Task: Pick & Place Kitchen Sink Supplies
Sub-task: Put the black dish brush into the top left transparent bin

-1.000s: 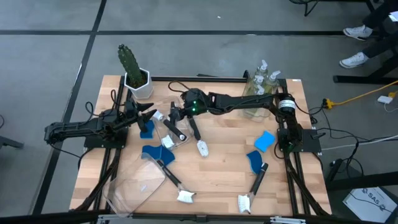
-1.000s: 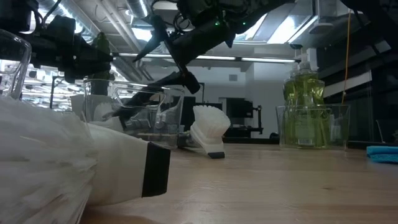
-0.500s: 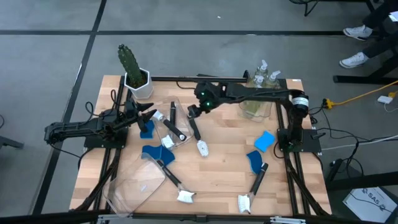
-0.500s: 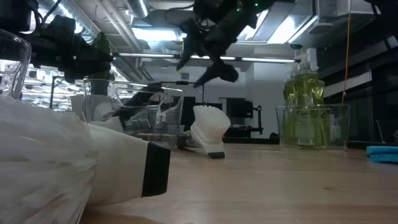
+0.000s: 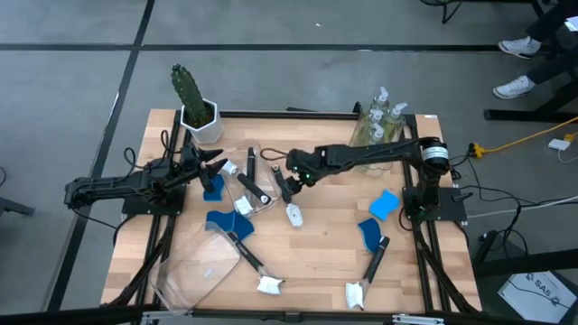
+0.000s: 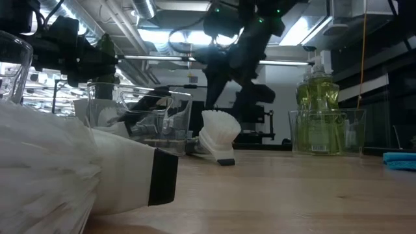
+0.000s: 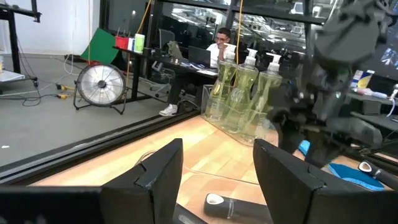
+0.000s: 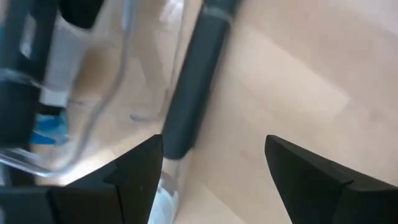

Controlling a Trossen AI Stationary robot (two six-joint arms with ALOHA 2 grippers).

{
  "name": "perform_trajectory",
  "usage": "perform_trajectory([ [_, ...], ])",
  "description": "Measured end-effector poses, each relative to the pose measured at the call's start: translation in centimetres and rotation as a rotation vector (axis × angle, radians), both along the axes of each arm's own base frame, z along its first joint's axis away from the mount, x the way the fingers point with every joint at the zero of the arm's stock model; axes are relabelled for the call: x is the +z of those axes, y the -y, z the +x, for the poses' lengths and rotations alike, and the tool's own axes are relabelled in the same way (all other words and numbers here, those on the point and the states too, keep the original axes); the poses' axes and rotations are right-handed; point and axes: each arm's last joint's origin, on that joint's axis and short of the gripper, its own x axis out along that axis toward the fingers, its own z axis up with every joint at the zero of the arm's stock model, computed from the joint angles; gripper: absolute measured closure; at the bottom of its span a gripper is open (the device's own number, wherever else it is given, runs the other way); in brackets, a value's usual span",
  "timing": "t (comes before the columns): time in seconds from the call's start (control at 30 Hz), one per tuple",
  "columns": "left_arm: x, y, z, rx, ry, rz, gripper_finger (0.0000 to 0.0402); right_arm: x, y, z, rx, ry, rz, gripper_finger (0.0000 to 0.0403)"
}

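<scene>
A black-handled dish brush (image 5: 287, 199) lies flat on the table at mid-table, its white head (image 6: 218, 133) toward the near edge. My right gripper (image 5: 289, 182) hangs open just above its handle (image 8: 193, 87), pointing steeply down, one finger on either side and clear of it. Beside it, a small clear bin (image 5: 248, 181) holds another brush, and a blue sponge lies just left of the bin. My left gripper (image 5: 217, 162) waits open and level at the table's left. Pump bottles of yellowish soap (image 5: 379, 126) stand in a clear bin at the far right.
Blue sponges (image 5: 384, 203) (image 5: 368, 233) (image 5: 221, 221) and two more brushes (image 5: 370, 271) (image 5: 251, 260) lie on the near half. A large clear bin (image 5: 203, 266) lies tipped at the near left. A potted cactus (image 5: 191, 99) stands at the far left corner.
My right gripper has left the small clear bin, gone toward the table's right edge, then come down and tipped steeply nose-down over the brush handle at mid-table. The brush and the other things have not moved.
</scene>
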Motion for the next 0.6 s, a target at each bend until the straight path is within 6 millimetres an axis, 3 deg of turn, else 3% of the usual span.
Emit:
perform_trajectory([
  [0.2, 0.0, 0.0, 0.0, 0.0, 0.001, 0.0, 0.021, -2.6, -1.7, -0.3, -0.032, 0.041, 0.041, 0.0123],
  [0.37, 0.0, 0.0, 0.0, 0.0, 0.0, 0.0, 0.0212, -3.3, -3.2, -0.1, -0.021, 0.112, 0.058, 0.0123],
  [0.6, 0.0, 0.0, 0.0, 0.0, 0.0, 0.0, 0.021, -4.4, -4.1, -0.7, -0.006, 0.076, 0.019, 0.0123],
])
